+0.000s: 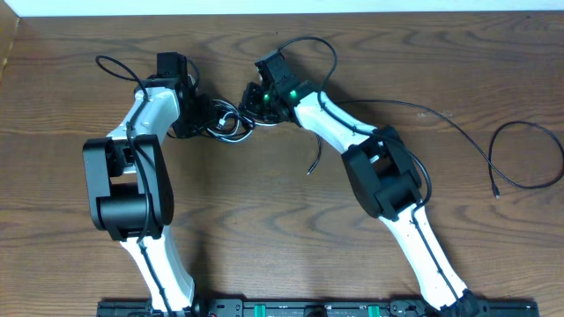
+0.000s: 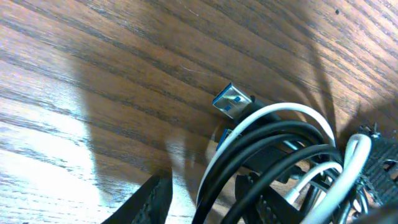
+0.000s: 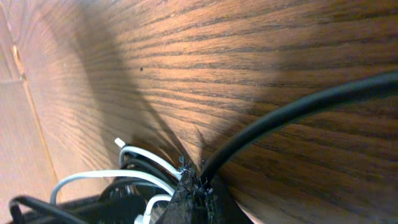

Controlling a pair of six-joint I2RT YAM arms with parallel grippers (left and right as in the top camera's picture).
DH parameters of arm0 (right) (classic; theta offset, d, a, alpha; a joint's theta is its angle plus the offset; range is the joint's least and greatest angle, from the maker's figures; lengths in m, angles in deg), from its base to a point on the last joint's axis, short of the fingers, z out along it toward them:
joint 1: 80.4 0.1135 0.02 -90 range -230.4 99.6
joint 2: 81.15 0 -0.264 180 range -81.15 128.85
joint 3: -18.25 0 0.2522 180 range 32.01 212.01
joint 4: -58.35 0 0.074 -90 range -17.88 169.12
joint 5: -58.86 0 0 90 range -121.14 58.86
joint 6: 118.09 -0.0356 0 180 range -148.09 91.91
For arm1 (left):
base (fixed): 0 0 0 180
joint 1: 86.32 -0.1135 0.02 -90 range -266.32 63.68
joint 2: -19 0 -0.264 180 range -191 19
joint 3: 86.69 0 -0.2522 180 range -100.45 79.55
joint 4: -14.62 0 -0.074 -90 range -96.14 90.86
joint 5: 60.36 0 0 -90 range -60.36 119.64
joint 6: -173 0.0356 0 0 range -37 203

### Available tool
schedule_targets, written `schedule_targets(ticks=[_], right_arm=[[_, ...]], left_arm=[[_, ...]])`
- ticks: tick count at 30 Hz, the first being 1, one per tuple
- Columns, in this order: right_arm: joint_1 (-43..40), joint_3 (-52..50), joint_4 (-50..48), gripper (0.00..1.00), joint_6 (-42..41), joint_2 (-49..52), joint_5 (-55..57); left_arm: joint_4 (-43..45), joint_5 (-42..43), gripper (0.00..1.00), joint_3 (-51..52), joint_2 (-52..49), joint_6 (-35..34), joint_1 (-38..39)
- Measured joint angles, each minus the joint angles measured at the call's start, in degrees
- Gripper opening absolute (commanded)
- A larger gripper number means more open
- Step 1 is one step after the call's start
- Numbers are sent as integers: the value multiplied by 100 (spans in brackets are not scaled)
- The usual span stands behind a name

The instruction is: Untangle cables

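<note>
The tangle of cables (image 1: 227, 123), thin black cords and a white one, lies between my two grippers at the table's upper middle. My left gripper (image 1: 201, 114) stands at the tangle's left side. In the left wrist view its jaws (image 2: 205, 202) are open, and black loops (image 2: 273, 140) and the white cord (image 2: 280, 112) pass between the fingers (image 2: 152, 199), next to a blue USB plug (image 2: 233, 101). My right gripper (image 1: 251, 99) is at the tangle's right side. Its tips (image 3: 199, 183) are shut on a black cable (image 3: 298, 106) that runs away to the upper right, with white loops (image 3: 112, 176) beside them.
A separate black cable (image 1: 529, 154) lies looped at the far right. The same cable (image 1: 441, 119) trails right from behind the right arm, and a loose end (image 1: 311, 163) lies below the tangle. The table's left edge (image 1: 7, 53) is at the upper left.
</note>
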Motion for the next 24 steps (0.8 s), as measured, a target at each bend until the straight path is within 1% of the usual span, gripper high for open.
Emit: schedule_targets(ticks=[6,15,17,21,24], right_arm=[[-295,-46,-31,1,520,20,-702],[-721,-111,-616,1,1425,24,-2258],[-807,-111,-702,1,1561,24,-2616],[-909,-111,-702,1,1707,24,-2962],[-946,-111,-702,1,1869,24,-3161]], left_arm=[[2,46,41,0,0,0,0],[2,101,41,0,0,0,9],[2,105,54,0,0,0,9],[33,129,67,-2,0,4,11],[50,144,69,-20,0,7,13]])
